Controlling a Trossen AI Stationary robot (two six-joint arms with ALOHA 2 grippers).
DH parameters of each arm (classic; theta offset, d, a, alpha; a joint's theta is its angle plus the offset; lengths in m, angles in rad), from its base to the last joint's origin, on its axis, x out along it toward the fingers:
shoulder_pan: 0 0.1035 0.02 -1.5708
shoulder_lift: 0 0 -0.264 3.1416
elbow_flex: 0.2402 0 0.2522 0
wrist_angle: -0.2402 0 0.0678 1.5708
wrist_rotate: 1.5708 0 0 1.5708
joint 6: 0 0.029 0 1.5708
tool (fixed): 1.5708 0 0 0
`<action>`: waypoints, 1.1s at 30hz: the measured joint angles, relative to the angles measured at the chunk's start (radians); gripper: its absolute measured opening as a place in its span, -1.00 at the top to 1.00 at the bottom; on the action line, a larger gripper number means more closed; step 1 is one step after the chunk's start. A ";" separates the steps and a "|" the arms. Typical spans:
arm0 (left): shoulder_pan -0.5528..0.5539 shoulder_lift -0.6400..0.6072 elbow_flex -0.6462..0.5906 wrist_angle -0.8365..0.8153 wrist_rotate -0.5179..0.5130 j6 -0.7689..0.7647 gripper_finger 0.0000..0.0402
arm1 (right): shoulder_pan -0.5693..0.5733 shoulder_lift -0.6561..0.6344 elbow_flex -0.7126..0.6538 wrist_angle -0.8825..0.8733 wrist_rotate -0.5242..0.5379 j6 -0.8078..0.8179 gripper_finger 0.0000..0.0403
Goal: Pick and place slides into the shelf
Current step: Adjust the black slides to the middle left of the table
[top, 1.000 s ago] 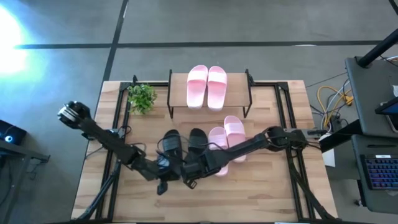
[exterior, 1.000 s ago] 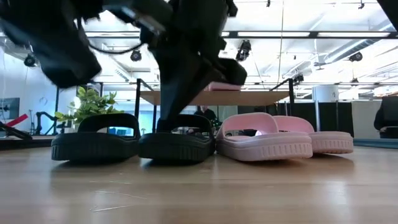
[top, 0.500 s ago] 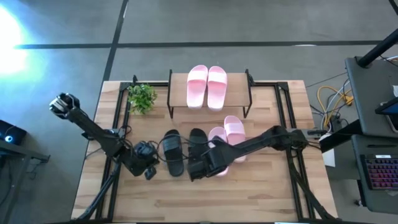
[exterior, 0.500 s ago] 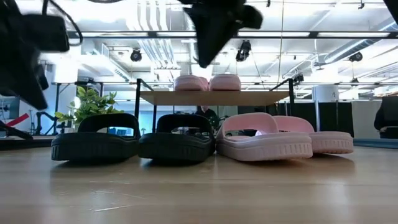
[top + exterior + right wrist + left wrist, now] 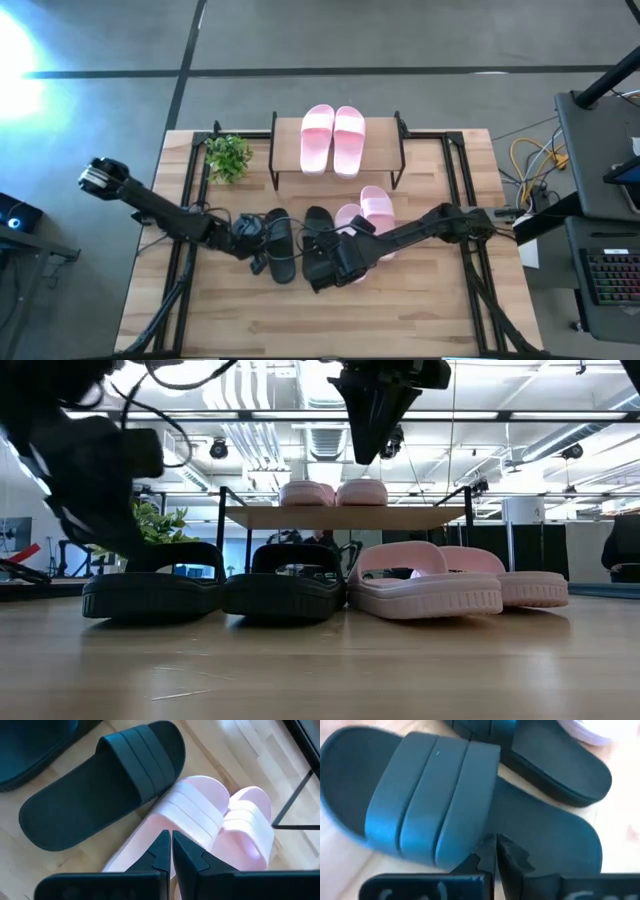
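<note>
I see both claws pinched together, holding nothing: left claw (image 5: pixel 258 262) over the black slide (image 5: pixel 279 247), right claw (image 5: pixel 322 280) beside it.

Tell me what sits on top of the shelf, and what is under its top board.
Two pink slides lie side by side on the shelf top board. From above, the board covers whatever is beneath; the low view shows no slides under it, only the room behind.

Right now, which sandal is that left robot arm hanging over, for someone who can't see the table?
Find the small wooden-topped shelf with a pink pair on it. In front of it four slides lie in a row on the table. The left gripper is over the black slide at the row's end nearest the potted plant; its black twin lies beside the pink ones.
</note>
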 joint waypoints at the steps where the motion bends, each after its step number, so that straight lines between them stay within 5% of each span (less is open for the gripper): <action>1: 0.012 0.012 0.000 0.026 0.013 0.023 1.00 | 0.001 0.000 0.000 0.000 0.000 0.001 0.96; 12: 0.067 0.074 0.058 0.170 0.179 0.143 1.00 | 0.007 0.000 -0.003 0.000 0.000 0.035 0.96; 24: -0.077 -0.098 0.112 -0.469 0.118 0.163 1.00 | 0.010 0.000 -0.013 0.000 -0.018 0.034 0.96; 28: -0.013 -0.061 0.096 -0.402 0.070 0.244 1.00 | 0.008 0.000 -0.018 0.000 -0.007 0.034 0.96; 33: 0.110 0.033 0.063 -0.260 0.151 0.338 1.00 | 0.008 -0.001 -0.018 0.000 0.010 0.034 0.96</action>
